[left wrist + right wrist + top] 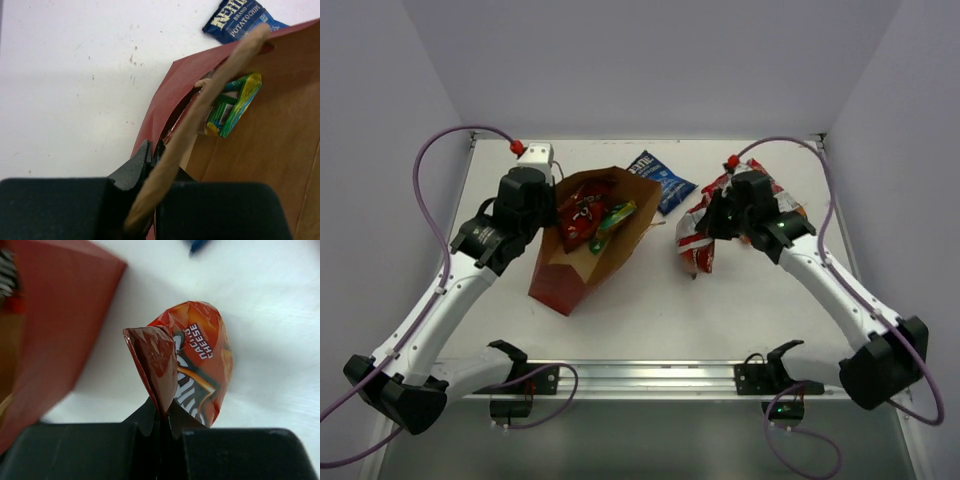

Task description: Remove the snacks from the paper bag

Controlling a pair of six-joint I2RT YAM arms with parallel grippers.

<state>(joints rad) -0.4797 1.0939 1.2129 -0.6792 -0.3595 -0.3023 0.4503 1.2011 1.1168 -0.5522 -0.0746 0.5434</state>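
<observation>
The red paper bag [570, 275] stands on the table with its brown-lined mouth open upward. A red packet [582, 215] and a green-yellow packet [613, 222] lie inside it. My left gripper [545, 205] is shut on the bag's left rim [165, 105], and a cord handle [210, 95] crosses in front of the jaws. The green-yellow packet [234, 105] shows past it. My right gripper [715, 215] is shut on the top edge of a red-and-silver chip bag [698, 245], held right of the paper bag; it shows in the right wrist view [200, 360]. A blue packet [658, 178] lies behind the bag.
Another red-and-silver packet [785, 205] lies partly hidden under my right arm at the back right. Pale lavender walls close the table at the back and both sides. A metal rail [640, 375] runs along the near edge. The paper bag [55, 315] fills the left of the right wrist view.
</observation>
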